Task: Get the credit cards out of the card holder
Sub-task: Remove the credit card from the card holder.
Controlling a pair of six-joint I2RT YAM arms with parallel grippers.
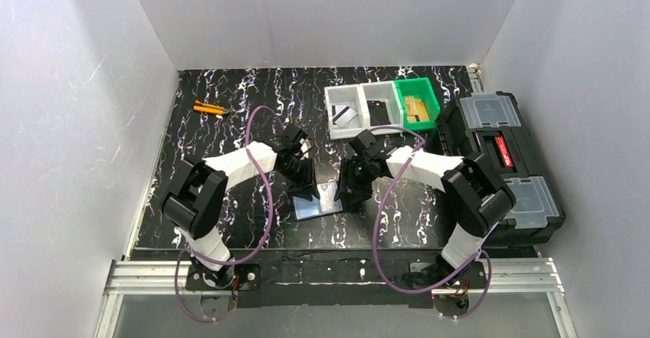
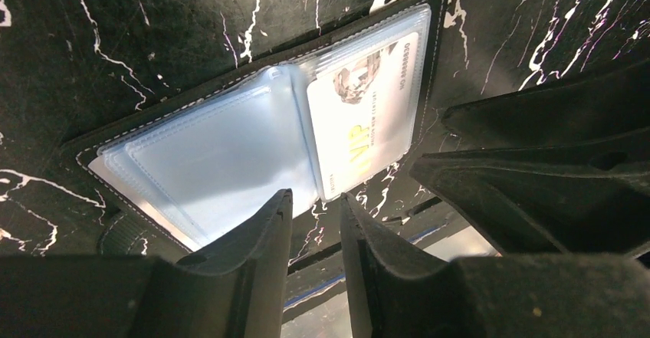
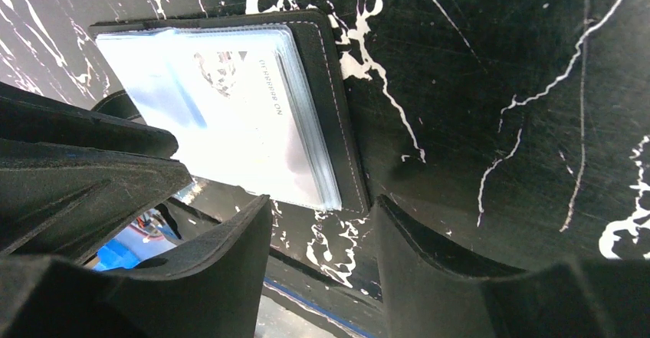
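The card holder point(image 1: 318, 201) lies open on the black marbled table, glossy blue-grey inside. In the left wrist view it point(image 2: 153, 123) shows clear plastic sleeves, and a pale credit card point(image 2: 368, 116) printed "VIP" sits in the right sleeve. The same card point(image 3: 245, 108) shows in the right wrist view. My left gripper point(image 1: 303, 175) point(image 2: 316, 200) is empty, its jaws a narrow gap apart at the holder's near edge. My right gripper point(image 1: 354, 188) point(image 3: 322, 204) is open and empty at the holder's right corner. A silvery grey card with a dark stripe point(image 1: 345, 116) lies in a white bin.
Two white bins point(image 1: 360, 94) and a green bin point(image 1: 425, 93) with tan blocks stand at the back. The second white bin holds a dark flat thing point(image 1: 378, 112). A large black toolbox point(image 1: 502, 162) stands at the right. Orange items point(image 1: 208, 109) lie at the back left.
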